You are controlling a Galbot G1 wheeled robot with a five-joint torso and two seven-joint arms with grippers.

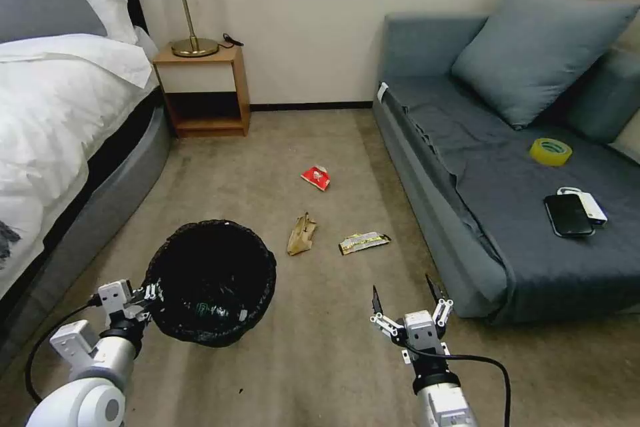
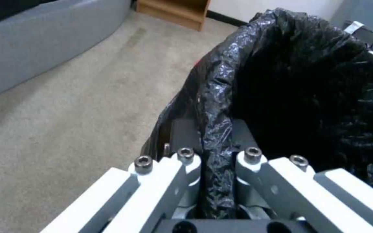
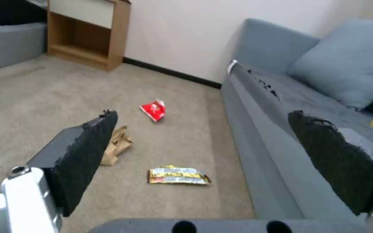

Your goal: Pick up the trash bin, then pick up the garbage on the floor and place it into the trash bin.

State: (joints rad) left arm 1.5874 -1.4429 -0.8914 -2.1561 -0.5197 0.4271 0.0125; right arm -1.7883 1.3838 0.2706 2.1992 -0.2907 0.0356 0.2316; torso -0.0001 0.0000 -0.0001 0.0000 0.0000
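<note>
The trash bin (image 1: 210, 280), lined with a crinkled black bag, is at the lower left of the head view. My left gripper (image 1: 150, 295) is shut on its near rim. In the left wrist view the fingers (image 2: 182, 136) pinch the bag-covered rim (image 2: 214, 106). Something green and white (image 1: 203, 310) lies at the bin's bottom. Garbage lies on the carpet ahead: a red-and-white packet (image 1: 316, 177) (image 3: 153, 110), a crumpled brown paper bag (image 1: 301, 235) (image 3: 116, 145) and a gold wrapper (image 1: 363, 242) (image 3: 178, 175). My right gripper (image 1: 405, 295) (image 3: 204, 119) hangs open above the floor, short of the wrapper, holding nothing.
A bed (image 1: 60, 113) lines the left side, with a wooden nightstand (image 1: 203, 90) and lamp (image 1: 187, 7) at the back. A grey sofa (image 1: 507, 200) runs along the right, carrying a cushion (image 1: 540, 47), a yellow tape roll (image 1: 551, 151) and a black phone (image 1: 568, 215).
</note>
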